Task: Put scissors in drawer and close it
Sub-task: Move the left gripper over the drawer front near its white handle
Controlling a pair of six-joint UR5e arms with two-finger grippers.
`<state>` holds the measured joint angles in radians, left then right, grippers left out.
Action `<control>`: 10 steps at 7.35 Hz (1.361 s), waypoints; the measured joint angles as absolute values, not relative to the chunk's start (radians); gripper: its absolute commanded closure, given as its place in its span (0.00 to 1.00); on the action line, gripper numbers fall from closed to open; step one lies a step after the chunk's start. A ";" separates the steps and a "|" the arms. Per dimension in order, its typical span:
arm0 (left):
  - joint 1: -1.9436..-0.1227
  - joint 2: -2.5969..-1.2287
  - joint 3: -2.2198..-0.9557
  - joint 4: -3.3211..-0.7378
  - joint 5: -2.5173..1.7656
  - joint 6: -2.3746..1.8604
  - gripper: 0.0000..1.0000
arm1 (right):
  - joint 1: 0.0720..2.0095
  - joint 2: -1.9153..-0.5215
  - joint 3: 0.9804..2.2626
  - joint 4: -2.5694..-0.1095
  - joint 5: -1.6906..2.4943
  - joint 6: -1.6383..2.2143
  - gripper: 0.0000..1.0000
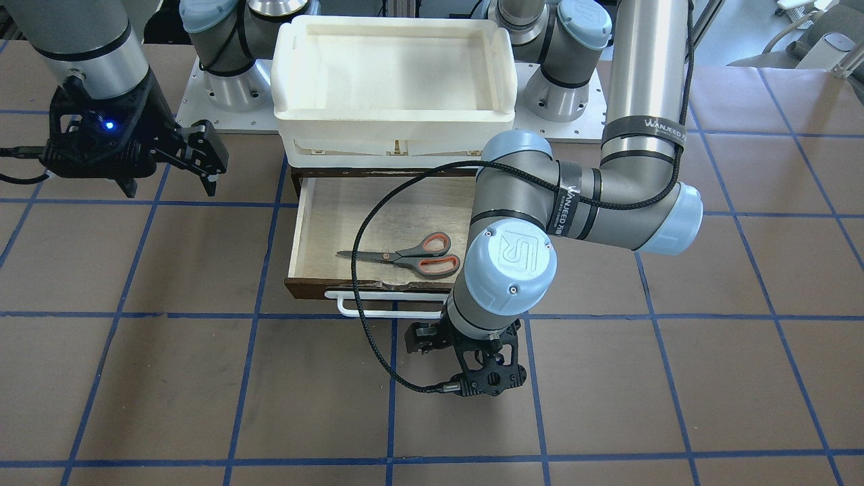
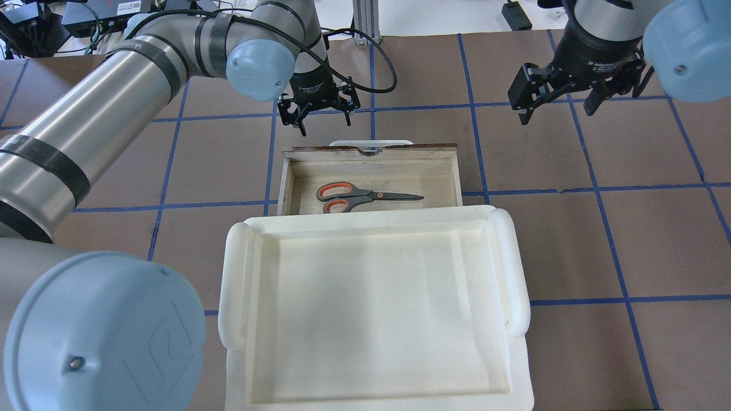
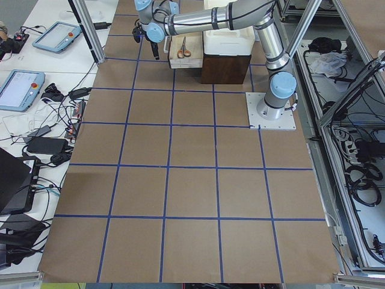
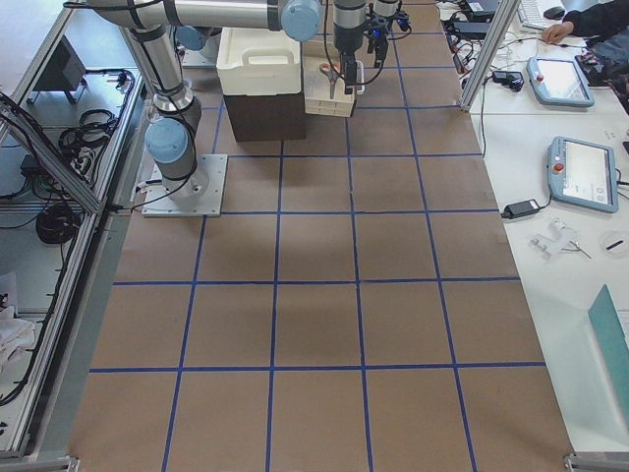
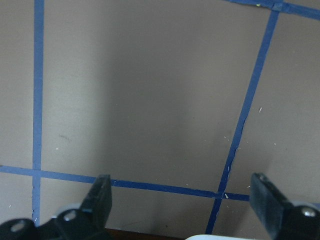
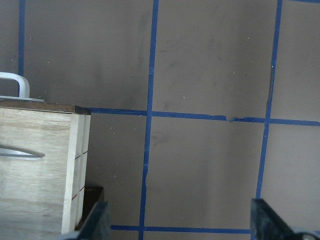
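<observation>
Seen from above, the scissors are lying flat inside the open drawer, blades pointing toward our right side, touching neither hand. The drawer is standing pulled out beneath a white tray that is sitting on the cabinet top. We are holding our left gripper just beyond the drawer's white handle, its fingers spread wide and grasping nothing. Our right gripper is hovering well off to the side over the tabletop, fingers likewise released and empty. Only closing seems left. We are judging the risks. The left gripper is sitting off-centre from the handle, so a push there may skew and jam the drawer. Spread fingers may snag the handle, and a hard shove may slide the whole cabinet.
</observation>
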<state>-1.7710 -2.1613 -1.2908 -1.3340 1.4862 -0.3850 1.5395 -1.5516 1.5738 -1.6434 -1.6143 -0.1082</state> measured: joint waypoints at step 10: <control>-1.806 -2.160 -1.343 -1.383 1.494 -0.405 0.00 | 1.536 -1.552 1.574 -1.644 -1.616 -0.100 0.00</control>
<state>-1.8058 -2.1603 -1.3426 -1.3831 1.4939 -0.4049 1.5358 -1.5515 1.5738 -1.6442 -1.6158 -0.0998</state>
